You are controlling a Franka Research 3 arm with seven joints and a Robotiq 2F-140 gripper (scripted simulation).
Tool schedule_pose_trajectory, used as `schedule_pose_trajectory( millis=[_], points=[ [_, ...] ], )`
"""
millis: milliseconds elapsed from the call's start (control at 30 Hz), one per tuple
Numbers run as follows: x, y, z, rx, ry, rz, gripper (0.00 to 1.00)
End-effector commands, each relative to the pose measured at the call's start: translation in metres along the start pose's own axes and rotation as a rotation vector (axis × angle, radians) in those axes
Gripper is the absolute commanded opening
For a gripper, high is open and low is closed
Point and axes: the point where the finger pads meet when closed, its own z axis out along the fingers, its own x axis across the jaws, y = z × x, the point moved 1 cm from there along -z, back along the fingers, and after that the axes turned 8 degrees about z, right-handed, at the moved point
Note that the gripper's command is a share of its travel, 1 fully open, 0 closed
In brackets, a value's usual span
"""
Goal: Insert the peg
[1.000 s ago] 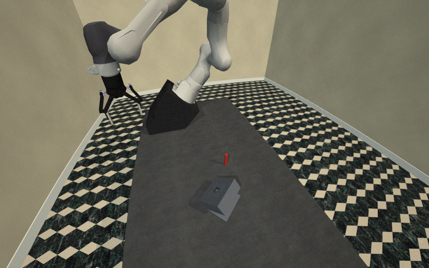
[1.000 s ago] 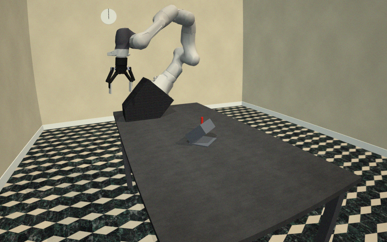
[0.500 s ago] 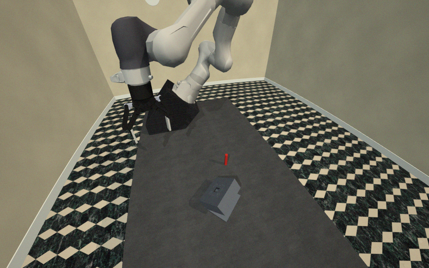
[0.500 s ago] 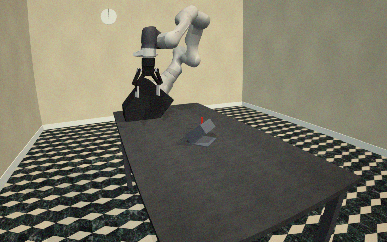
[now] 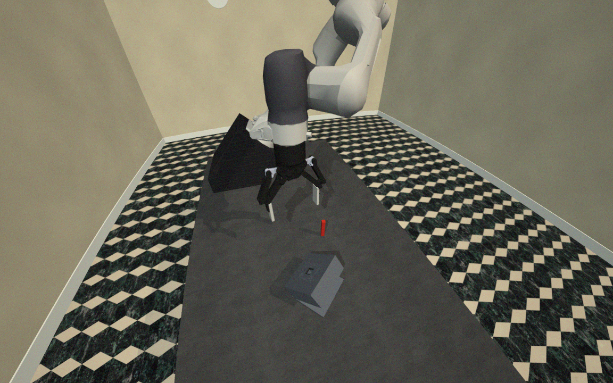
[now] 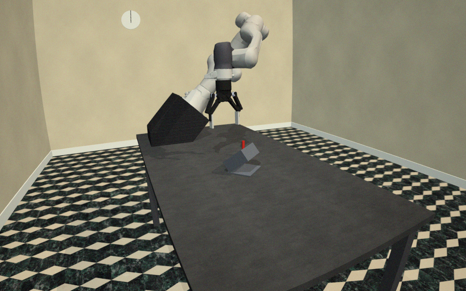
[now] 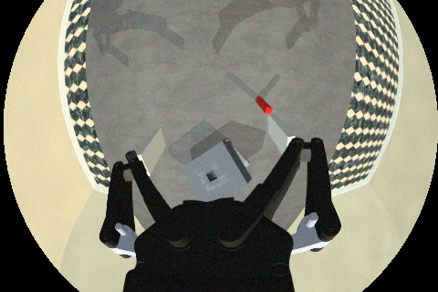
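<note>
I see the gripper (image 5: pixel 293 210) spread wide and empty, hanging above the table (image 5: pixel 232 333) mid-frame. The red peg (image 5: pixel 322 227) stands upright just below-right of it, near the sloped panel (image 5: pixel 309 281).

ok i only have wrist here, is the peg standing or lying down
observer: standing upright; the peg is on end on the table.
operator: is it touching the panel
observer: no, top view shows a gap; it stands apart from the panel, on the arm's side.
operator: and where am i
observer: the gripper hangs above the table between the base and the peg, not over the peg yet.
</note>
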Motion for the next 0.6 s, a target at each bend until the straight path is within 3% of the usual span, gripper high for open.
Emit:
schedule_pose_trajectory(
  millis=[0, 67, 133, 200, 567],
  points=[
    [0.058, 0.008, 0.019, 0.013, -0.011, 0.279, 1.0],
    [0.058, 0.008, 0.019, 0.013, -0.011, 0.279, 1.0],
    [0.087, 0.005, 0.03, 0.023, -0.005, 0.326, 1.0],
    [0.099, 0.004, 0.035, 0.028, -0.005, 0.364, 1.0],
    [0.099, 0.004, 0.034, 0.031, -0.007, 0.398, 1.0]
  ],
)
